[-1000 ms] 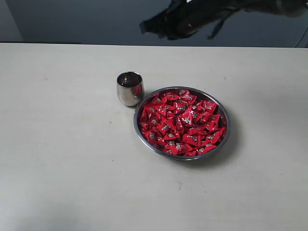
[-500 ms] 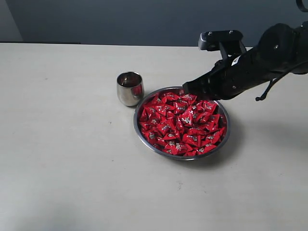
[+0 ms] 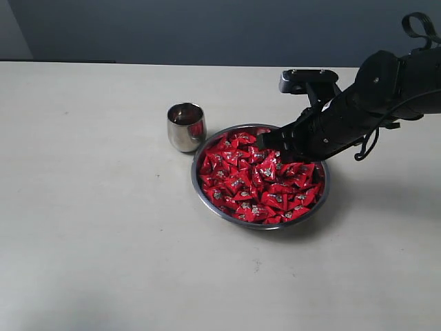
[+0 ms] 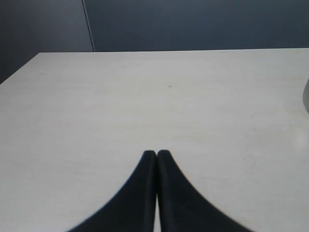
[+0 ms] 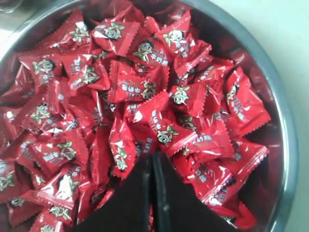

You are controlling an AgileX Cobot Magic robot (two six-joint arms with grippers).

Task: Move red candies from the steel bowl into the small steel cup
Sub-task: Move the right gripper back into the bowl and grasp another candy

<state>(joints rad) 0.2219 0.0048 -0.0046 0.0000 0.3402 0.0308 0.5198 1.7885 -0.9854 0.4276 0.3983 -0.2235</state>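
The steel bowl (image 3: 195,181) sits mid-table, heaped with red candies (image 3: 251,186). Just to its left, close beside its rim, stands the small steel cup (image 3: 186,126), upright. My right gripper (image 3: 263,141) reaches in from the right and hangs low over the far part of the pile, shut with nothing between its fingers. In the right wrist view its tips (image 5: 152,155) point straight at the red candies (image 5: 140,82) inside the bowl's rim (image 5: 282,135); I cannot tell whether they touch. My left gripper (image 4: 156,153) is shut over bare table and does not appear in the exterior view.
The pale table (image 3: 103,227) stretches wide to the left and in front of the bowl. A dark wall runs behind the table's far edge. The right arm's black body (image 3: 372,103) spans the space to the right of the bowl.
The right arm has swung in from the upper left and come down to the bowl, lower and slightly further left than half a second ago. Bowl and cup have not moved.
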